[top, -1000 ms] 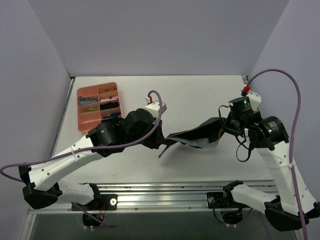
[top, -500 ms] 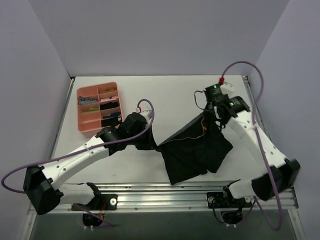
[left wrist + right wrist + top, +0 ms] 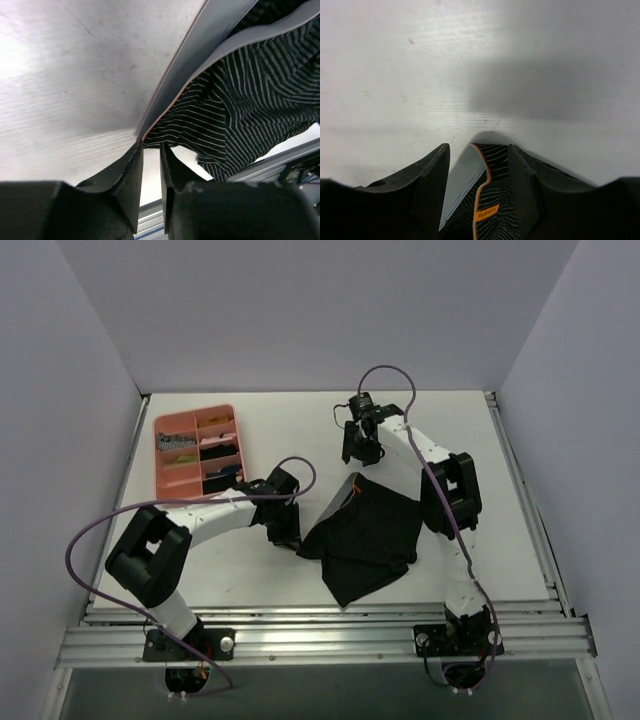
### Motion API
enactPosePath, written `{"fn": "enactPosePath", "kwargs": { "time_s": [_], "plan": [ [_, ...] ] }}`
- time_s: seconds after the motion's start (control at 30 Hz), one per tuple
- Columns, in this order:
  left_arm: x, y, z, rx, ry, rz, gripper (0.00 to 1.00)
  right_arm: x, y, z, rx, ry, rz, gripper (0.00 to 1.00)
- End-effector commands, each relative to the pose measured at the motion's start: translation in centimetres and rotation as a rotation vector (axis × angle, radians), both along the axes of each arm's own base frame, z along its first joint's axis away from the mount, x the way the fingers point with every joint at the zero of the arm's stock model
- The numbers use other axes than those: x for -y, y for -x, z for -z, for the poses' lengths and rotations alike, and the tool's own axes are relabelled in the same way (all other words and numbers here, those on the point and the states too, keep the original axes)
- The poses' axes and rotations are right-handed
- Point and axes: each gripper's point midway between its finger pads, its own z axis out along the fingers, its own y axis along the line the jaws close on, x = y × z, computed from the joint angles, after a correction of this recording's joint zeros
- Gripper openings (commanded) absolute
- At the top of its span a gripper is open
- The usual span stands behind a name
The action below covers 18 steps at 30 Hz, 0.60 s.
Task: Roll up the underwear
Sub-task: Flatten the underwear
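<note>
My left claw stands a slit apart with nothing in the slit. The corner of the band lies right at its tips on the table, and I am not pinching it. My right claw is spread wider and sits low over the table. The band's other end lies loose between its fingers, held by neither.

So the underwear rests on the table between my two claws, toward the middle. Its band runs along the far-left edge from one claw to the other, and the body spreads toward the near side. It is not quite flat: the near-left part looks doubled over itself. The tray sits well apart to the left.

I judge this the letting-go after laying it out, with the rolling not yet begun. To do it well I should lift both claws straight up, so no tip catches the band and drags it. The doubled corner should be smoothed before any turn, or the roll will come out lumpy. Then I would take one edge with both claws evenly and turn it over snugly.
</note>
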Motion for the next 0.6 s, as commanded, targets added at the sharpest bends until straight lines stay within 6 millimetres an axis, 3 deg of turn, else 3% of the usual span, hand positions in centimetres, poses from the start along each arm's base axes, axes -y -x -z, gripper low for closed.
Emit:
{"fn": "enactPosePath", "kwargs": {
  "time_s": [0.0,0.03,0.07,0.1,0.13,0.17,0.2,0.23,0.3,0.4,0.57],
  "plan": [
    [-0.8,-2.4,-3.7,0.079,-0.038,-0.044,0.28,2.5,-1.2,-8.5,0.096,-0.008,-0.016,0.46],
    [-1.1,-2.7,-4.1,0.087,-0.055,-0.056,0.35,3.5,-0.8,-8.6,0.083,0.006,0.002,0.46],
    [-1.6,-3.0,-4.7,0.102,-0.084,-0.066,0.38,4.8,0.5,-7.5,0.037,0.036,0.03,0.45],
    [-1.1,-3.9,-5.9,0.135,-0.065,-0.062,0.41,6.2,1.3,-8.4,0.043,0.03,0.064,0.45],
    [-1.0,-4.3,-6.2,0.15,-0.062,-0.053,0.43,7.0,2.2,-7.9,0.024,0.031,0.086,0.44],
    [-0.8,-4.6,-6.5,0.162,-0.061,-0.035,0.48,8.1,4.6,-5.5,-0.049,0.046,0.122,0.44],
    [-0.5,-5.1,-7.0,0.173,-0.052,-0.028,0.49,8.7,5.2,-5.1,-0.048,0.04,0.144,0.44],
    [-0.5,-5.2,-6.4,0.153,-0.068,-0.02,0.5,9.7,5.9,-5.7,-0.033,0.04,0.172,0.44],
    [-0.3,-4.9,-5.9,0.125,-0.069,0.014,0.5,11.5,8.3,-3.8,-0.078,0.098,0.228,0.43],
    [0.8,-4.6,-5.2,0.109,-0.011,0.053,0.53,12.4,10.7,-2.5,-0.114,0.107,0.262,0.41],
    [0.4,-3.4,-2.8,0.067,-0.02,0.053,0.53,14.4,12.1,-0.4,-0.139,0.178,0.3,0.35]
  ]
}}
